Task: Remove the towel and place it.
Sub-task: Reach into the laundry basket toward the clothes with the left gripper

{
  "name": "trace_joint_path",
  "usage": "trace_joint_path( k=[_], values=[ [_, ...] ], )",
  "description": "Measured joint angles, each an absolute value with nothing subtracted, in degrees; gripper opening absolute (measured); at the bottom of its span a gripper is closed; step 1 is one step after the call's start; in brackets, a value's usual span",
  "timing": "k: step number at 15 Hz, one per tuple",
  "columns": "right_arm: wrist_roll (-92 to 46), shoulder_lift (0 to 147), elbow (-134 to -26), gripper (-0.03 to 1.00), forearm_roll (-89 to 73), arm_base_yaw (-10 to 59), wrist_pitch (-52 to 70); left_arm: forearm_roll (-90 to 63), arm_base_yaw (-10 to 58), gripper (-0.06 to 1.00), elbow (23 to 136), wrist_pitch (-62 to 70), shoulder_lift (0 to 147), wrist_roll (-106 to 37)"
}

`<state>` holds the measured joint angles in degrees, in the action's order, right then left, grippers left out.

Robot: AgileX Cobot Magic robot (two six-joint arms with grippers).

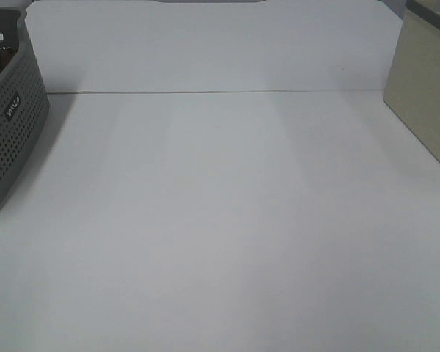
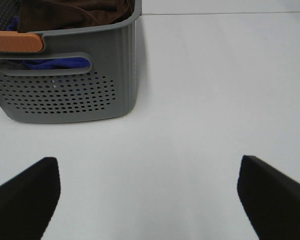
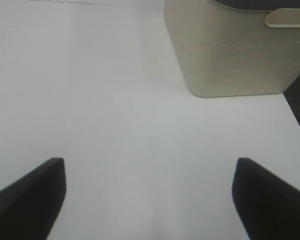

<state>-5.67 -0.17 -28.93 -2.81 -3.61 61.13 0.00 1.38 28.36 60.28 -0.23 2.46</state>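
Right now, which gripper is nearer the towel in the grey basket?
Left. The left gripper faces the grey basket holding the towel, with bare table between. The right gripper faces the beige bin on the table's opposite side.

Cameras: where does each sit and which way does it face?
Exterior high: overhead, looking down on the table; grey basket left, beige bin right; no arms.
Left wrist: left arm, faces basket holding the towel; open left pincer shows.
Right wrist: right arm, faces bin; open right pincer shows.
Shared: basket, exterior and left wrist.
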Motion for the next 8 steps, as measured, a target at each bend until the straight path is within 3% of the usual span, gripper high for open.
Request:
trace_joint_path(
  k=[8],
  values=[
    [-5.7, -0.2, -28.9, 0.86, -2.8, -3.6, 61.1, 0.0, 1.4, 0.88, 28.4, 60.3, -0.2, 2.4]
  ],
)
